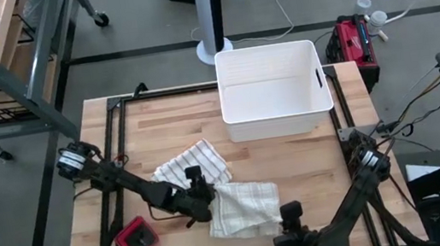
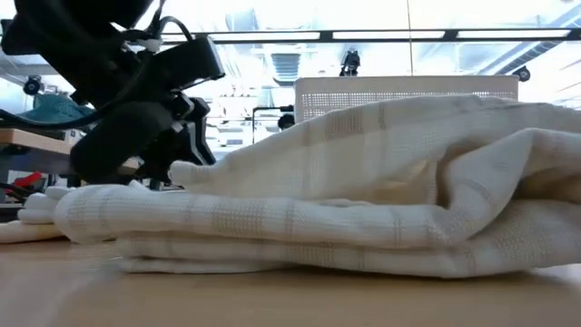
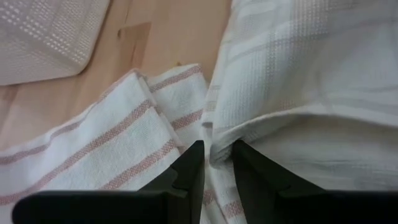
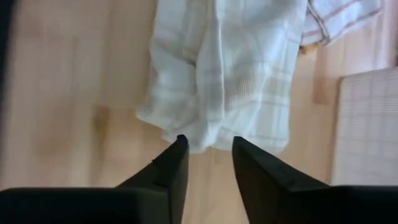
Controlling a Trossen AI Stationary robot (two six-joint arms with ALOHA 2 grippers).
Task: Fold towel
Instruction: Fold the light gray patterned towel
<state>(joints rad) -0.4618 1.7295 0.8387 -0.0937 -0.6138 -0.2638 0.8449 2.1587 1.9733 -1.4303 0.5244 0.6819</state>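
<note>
Near the centre of the wooden table (image 1: 295,164), slightly toward 5 o'clock in the high view: a checked white towel (image 1: 245,207), crumpled into a loose fold. Just beside it at 10 o'clock and touching it: a second white towel with reddish stripes (image 1: 196,164), partly tucked under the first.

At the checked towel's 9 o'clock edge: the left gripper (image 1: 200,196), arm reaching in from 9 o'clock of the table. In the left wrist view, jaws part open at a raised fold of the checked towel (image 3: 298,81), cloth at the narrow gap between the dark fingers (image 3: 189,168), the striped towel (image 3: 112,149) lying just beside the gripper.

At 5 o'clock of the checked towel, off its near edge: the right gripper (image 1: 291,216). In the right wrist view, jaws apart, nothing between them, fingertips (image 4: 179,146) just short of the towel's hem (image 4: 224,74), bare wood showing in the gap.

At 12 o'clock of the table: a white plastic bin (image 1: 271,90), well apart from both towels. At 7 o'clock: a small red square tray with a dark object in it (image 1: 137,240), near the left arm.

Low view: checked towel (image 2: 363,191) filling most of the frame, folded layers stacked, left gripper (image 2: 182,136) at its far left end.
</note>
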